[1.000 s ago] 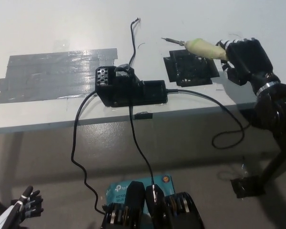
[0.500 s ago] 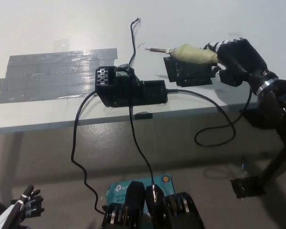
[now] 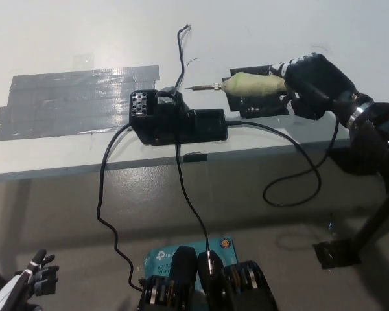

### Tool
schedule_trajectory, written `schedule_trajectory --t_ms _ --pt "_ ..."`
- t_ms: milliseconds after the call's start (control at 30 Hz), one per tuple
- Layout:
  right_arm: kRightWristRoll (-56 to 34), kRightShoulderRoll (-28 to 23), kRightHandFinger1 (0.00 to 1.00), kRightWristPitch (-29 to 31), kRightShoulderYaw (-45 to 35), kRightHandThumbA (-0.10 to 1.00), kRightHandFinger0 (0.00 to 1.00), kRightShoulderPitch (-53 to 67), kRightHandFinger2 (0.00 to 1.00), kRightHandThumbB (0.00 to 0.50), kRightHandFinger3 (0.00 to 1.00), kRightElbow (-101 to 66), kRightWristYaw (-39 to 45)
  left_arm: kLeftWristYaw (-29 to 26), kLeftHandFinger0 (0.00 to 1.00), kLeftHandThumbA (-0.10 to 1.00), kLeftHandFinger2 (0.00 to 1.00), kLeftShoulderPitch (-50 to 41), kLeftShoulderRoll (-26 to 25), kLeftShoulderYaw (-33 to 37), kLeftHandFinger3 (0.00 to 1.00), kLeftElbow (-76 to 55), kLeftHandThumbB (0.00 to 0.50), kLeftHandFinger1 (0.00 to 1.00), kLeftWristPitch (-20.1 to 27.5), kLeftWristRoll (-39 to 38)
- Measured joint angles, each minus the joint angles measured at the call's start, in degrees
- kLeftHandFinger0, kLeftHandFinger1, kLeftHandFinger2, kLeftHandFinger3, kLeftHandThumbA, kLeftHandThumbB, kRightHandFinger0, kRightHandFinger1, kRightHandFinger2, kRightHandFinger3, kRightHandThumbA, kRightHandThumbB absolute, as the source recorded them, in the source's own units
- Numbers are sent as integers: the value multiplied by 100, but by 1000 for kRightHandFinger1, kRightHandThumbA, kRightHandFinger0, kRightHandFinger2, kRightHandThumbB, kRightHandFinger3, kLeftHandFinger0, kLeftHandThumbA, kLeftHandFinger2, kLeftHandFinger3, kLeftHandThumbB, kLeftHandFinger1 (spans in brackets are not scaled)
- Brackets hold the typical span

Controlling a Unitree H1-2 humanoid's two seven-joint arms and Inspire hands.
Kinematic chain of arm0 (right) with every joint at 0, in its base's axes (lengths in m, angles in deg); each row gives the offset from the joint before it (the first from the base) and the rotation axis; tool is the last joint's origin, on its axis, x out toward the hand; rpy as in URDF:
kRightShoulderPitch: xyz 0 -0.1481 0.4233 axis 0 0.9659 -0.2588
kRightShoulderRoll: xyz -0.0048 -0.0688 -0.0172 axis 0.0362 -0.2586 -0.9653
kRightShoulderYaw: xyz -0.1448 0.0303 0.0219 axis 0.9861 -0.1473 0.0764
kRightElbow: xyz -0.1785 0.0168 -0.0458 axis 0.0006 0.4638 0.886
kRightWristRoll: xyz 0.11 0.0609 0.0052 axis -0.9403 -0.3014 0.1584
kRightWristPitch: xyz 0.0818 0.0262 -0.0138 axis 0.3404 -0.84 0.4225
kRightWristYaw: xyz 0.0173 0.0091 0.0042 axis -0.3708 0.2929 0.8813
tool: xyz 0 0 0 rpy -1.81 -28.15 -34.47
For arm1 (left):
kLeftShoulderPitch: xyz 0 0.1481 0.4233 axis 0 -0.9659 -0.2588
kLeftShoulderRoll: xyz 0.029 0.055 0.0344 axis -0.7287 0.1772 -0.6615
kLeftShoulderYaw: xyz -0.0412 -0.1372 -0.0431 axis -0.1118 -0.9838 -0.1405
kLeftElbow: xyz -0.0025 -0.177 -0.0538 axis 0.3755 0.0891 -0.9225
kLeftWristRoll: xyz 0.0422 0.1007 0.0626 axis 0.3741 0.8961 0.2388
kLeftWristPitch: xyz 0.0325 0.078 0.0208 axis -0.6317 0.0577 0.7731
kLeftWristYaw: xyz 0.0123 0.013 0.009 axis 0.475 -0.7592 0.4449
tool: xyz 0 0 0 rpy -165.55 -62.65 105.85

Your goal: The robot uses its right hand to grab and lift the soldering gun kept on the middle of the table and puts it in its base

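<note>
Head view: right hand (image 3: pixel 314 84) clamped on the soldering gun (image 3: pixel 249 85) handle — gun held roughly level above the table (image 3: pixel 65 39), tip pointing toward the black base (image 3: pixel 175 120), just short of it. Left hand (image 3: pixel 35 277) rests low at lower left, fingers apart.

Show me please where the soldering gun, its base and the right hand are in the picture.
soldering gun (image 3: pixel 249 85): head view, on its pale handle.
base (image 3: pixel 175 122): head view, on the black body's top.
right hand (image 3: pixel 314 84): head view, on the black hand's back.
</note>
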Motion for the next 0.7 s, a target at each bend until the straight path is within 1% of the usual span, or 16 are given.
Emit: schedule_trajectory --t_ms 33,67,100,133,200,267,400,433,467,500,567,600,633,667,700 --pt "4 0 124 19 0 -100 0 -47 569 0 294 27 12 0 1000 1000 1000 0 0 3 1000 0 500 942 -2 7" --pt "5 0 121 31 0 -100 0 -100 568 0 292 55 24 0 1000 1000 1000 0 0 4 1000 -2 478 947 -3 11" --pt "7 0 125 46 0 -100 0 -147 569 0 310 90 27 0 1000 1000 1000 0 0 5 1000 -5 494 948 -7 13" --pt "11 0 127 56 0 -100 0 -188 570 4 314 109 30 0 1000 1000 1000 1 0 5 1000 -5 500 948 -11 14" --pt "26 0 150 67 0 -100 0 -235 596 0 353 112 35 0 1000 1000 1000 0 0 6 1000 -5 500 945 -11 15" --pt "34 1 157 70 -2 -100 0 -272 601 0 368 126 36 1 1000 1000 1000 3 0 8 1000 -5 500 927 -12 17" --pt "54 1 190 43 -3 -100 0 -284 631 4 393 133 49 1 1000 1000 1000 6 0 19 1000 -12 465 918 -23 20" --pt "60 1 193 25 -4 -100 0 -284 632 3 395 132 60 0 1000 1000 1000 8 0 24 1000 -15 463 917 -29 22" --pt "65 1 186 11 -4 -100 0 -284 625 0 383 129 75 0 1000 1000 1000 10 0 33 1000 -20 490 914 -38 26" --pt "70 1 185 4 -4 -100 0 -284 623 0 382 127 82 0 1000 1000 1000 13 0 39 1000 -23 493 914 -43 28" --pt "90 2 172 9 -1 -100 0 -288 601 2 385 136 84 0 1000 1000 1000 23 0 43 1000 -25 499 945 -56 34" --pt "102 2 169 15 2 -100 0 -295 594 0 396 148 83 0 1000 1000 1000 31 0 44 1000 -25 492 943 -60 38" --pt "120 2 171 25 12 -100 0 -304 593 6 409 161 84 0 1000 1000 1000 40 0 46 1000 -25 495 938 -61 40" --pt "135 2 171 33 22 -100 0 -311 589 32 423 167 84 1 1000 1000 1000 51 0 49 1000 -25 488 932 -62 43" --pt "150 2 164 36 38 -100 0 -317 563 39 424 162 88 0 1000 1000 1000 62 0 51 1000 -25 475 934 -65 43"
